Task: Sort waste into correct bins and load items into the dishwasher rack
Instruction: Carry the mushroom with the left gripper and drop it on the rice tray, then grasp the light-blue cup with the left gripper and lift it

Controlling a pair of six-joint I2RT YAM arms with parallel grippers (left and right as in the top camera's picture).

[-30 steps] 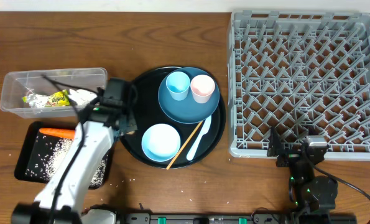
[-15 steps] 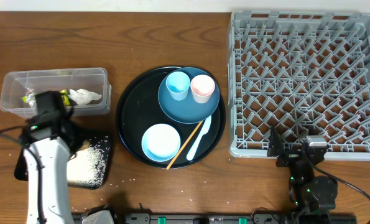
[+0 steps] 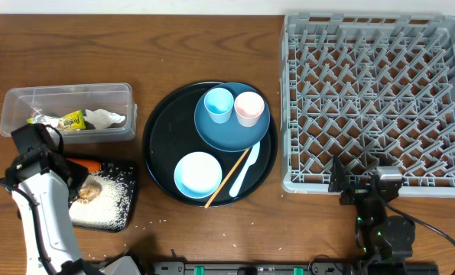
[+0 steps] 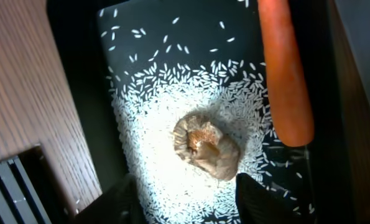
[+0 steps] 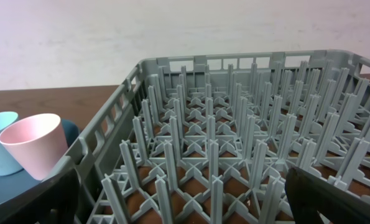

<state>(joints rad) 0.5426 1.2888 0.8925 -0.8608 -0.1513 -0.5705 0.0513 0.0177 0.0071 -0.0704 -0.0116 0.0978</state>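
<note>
My left gripper (image 3: 73, 182) is open and empty, just above the shallow black tray (image 3: 128, 177). In the left wrist view (image 4: 188, 210) the brown food lump (image 4: 206, 145) lies free on the white rice (image 4: 166, 186), with the carrot (image 4: 286, 68) beside it. The clear box (image 3: 66, 98) holds the yellow-green wrapper (image 3: 68, 120) and the tissue (image 3: 105, 118). My right gripper (image 3: 365, 182) is open and empty at the grey rack's (image 3: 376, 99) front edge, facing its pegs (image 5: 209, 143). I see no foil scrap.
The round black tray (image 3: 154, 153) holds the dark-blue plate (image 3: 212, 131) with the light-blue cup (image 3: 218, 105) and pink cup (image 3: 248, 108), the bowl (image 3: 197, 173), knife (image 3: 242, 169) and chopstick (image 3: 225, 180). Loose rice lies on the table near the black tray.
My left arm swung left from the round tray's edge to over the shallow black tray. The brown lump now lies on the rice. The right arm has not moved.
</note>
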